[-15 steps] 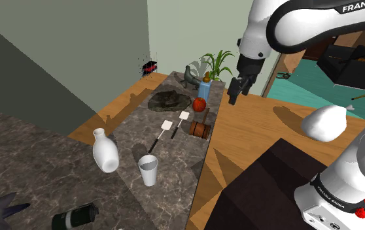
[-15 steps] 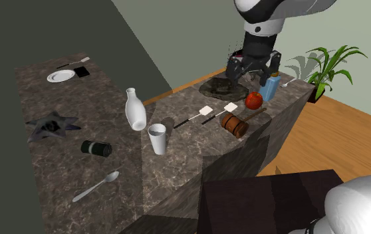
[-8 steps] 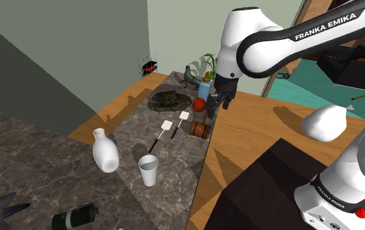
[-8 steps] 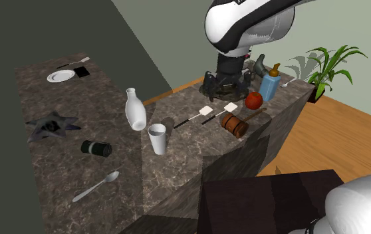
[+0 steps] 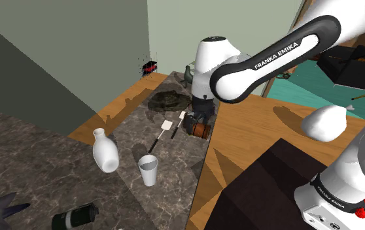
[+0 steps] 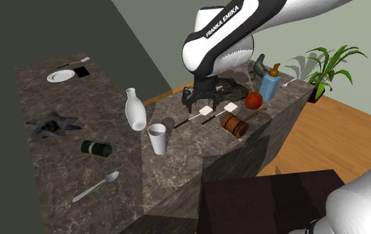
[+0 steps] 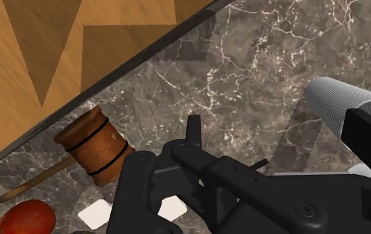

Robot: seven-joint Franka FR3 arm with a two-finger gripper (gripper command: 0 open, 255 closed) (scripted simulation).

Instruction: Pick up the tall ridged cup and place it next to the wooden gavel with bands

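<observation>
Lying gavel (image 6: 235, 124) sits by counter (image 6: 177, 166) edge (cup (image 6: 157, 139) apart).

White ridged cup (image 5: 148, 171), black-banded brown gavel (image 7: 94, 147)

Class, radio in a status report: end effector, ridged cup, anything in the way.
End effector open, above the spatulas. Ridged cup upright, untouched, apart from it. White vase close beside cup.

Bare counter (image 6: 192, 147) lies between the cup (image 6: 157, 139) and the gavel (image 6: 234, 124) — open room to pass. A white bottle (image 6: 135, 110) stands close beside the cup, on its far side in the second exterior view. Two spatulas (image 6: 204, 113) lie flat just beside the gavel. An apple (image 6: 254, 100) and a blue bottle (image 6: 268, 84) crowd the counter past its handle.
</observation>
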